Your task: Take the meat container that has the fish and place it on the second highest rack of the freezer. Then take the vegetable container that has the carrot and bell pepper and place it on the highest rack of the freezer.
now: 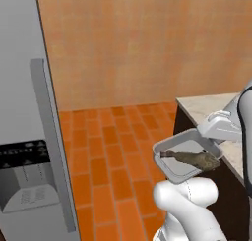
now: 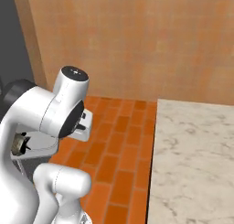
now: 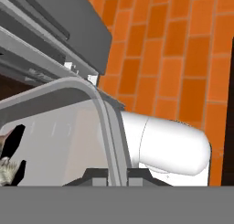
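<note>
From the left base view, the meat container (image 1: 186,156) hangs in the air at about 4 o'clock of the picture, just beside the edge of the counter (image 1: 206,105) and above the orange floor (image 1: 113,151). The fish (image 1: 193,159) lies inside it, along the tray. The gripper (image 1: 212,135) holds the container's rim at its far right side. The freezer (image 1: 24,112) stands at 9 o'clock, well apart from the tray, and its door looks closed here.

In the right base view, the arm covers most of the tray; a corner of the container shows at 8 o'clock, with the fish head at its edge.

In the hand view, the fingers are narrow and pinch the rim of the container at 6 o'clock.

I judge the risk is this: the grip is only on one thin edge, so the tray can tilt on the way and the fish can slide out. Also the tray could hit the freezer side if the swing is too wide.
</note>
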